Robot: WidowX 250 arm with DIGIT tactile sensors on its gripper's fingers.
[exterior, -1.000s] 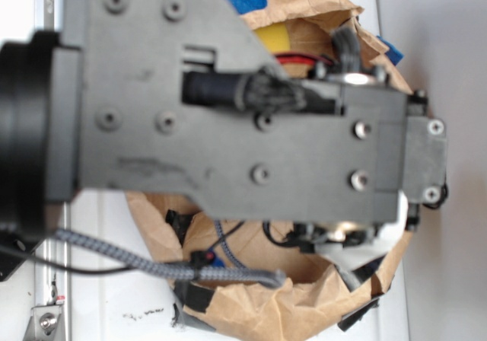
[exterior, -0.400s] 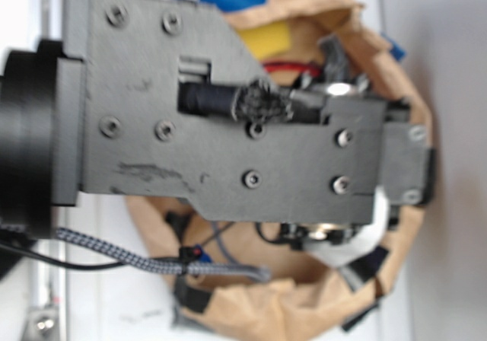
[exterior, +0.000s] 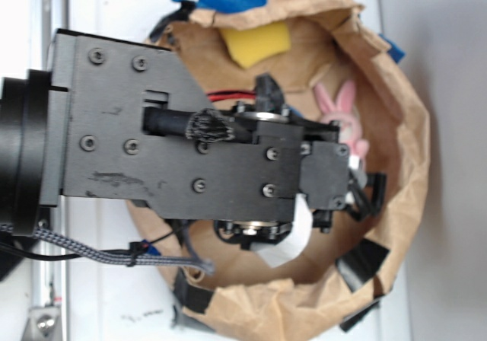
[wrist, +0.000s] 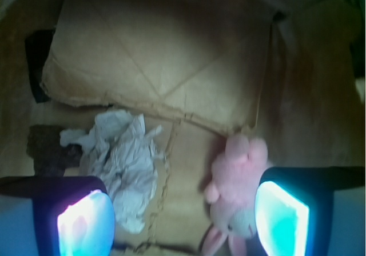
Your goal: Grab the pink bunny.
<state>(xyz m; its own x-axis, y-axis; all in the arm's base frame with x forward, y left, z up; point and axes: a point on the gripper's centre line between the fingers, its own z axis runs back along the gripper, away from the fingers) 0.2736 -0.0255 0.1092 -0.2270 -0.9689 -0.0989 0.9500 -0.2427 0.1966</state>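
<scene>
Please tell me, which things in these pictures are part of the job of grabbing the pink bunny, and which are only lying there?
Part of the job:
- pink bunny, lying beside the right finger
- gripper, open

Only lying there:
- crumpled white paper
- yellow sponge
- dark block
- brown paper bag holding everything
</scene>
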